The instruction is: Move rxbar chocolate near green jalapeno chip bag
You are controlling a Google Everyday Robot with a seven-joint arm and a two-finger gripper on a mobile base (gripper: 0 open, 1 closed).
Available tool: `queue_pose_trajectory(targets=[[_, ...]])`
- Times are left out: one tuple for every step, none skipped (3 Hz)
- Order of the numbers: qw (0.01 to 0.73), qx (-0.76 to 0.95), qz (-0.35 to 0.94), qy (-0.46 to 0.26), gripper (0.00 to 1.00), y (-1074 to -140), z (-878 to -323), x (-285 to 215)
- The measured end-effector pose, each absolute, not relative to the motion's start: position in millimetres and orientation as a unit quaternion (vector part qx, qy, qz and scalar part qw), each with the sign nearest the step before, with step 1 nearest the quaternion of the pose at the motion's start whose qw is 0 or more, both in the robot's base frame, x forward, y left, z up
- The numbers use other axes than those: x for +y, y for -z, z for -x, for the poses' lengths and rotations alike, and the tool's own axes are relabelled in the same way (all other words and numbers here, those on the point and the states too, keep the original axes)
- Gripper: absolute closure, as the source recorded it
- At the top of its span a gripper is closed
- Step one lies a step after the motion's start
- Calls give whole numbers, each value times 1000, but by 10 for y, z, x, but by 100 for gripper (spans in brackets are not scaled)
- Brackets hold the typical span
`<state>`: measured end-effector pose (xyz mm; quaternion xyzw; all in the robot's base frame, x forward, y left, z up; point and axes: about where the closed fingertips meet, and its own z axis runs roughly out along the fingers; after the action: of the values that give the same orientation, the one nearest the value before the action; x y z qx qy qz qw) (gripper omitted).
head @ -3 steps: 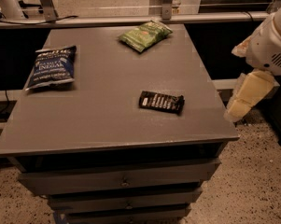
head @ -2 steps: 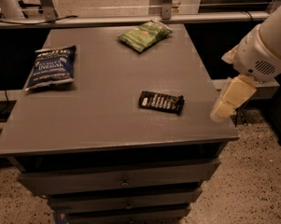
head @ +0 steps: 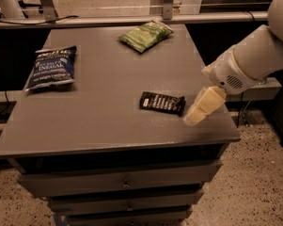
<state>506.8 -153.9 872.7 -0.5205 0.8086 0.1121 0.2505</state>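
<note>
The rxbar chocolate [head: 162,102] is a small flat black bar with pale lettering, lying on the grey table [head: 98,121] right of centre near the front. The green jalapeno chip bag [head: 145,34] lies at the table's far edge, well behind the bar. My gripper [head: 200,109] hangs from the white arm [head: 247,60] entering from the right; its pale tip sits just right of the bar, close above the table surface, not touching the bar.
A dark blue chip bag [head: 51,67] with white lettering lies at the table's left side. Drawers [head: 122,185] run under the tabletop. A metal rail [head: 131,19] and posts stand behind the table. Speckled floor lies to the right.
My arm and gripper have moved left and down from beyond the table's right edge to just beside the black bar. The bar and both bags have not moved.
</note>
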Motion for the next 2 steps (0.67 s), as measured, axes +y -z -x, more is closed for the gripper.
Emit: queue_pose_trajectory(targets=[[274,802,512,-141,0,-8530,-5171,-1264],[289,797,506,-158,0,-8418,-5236,-1100]])
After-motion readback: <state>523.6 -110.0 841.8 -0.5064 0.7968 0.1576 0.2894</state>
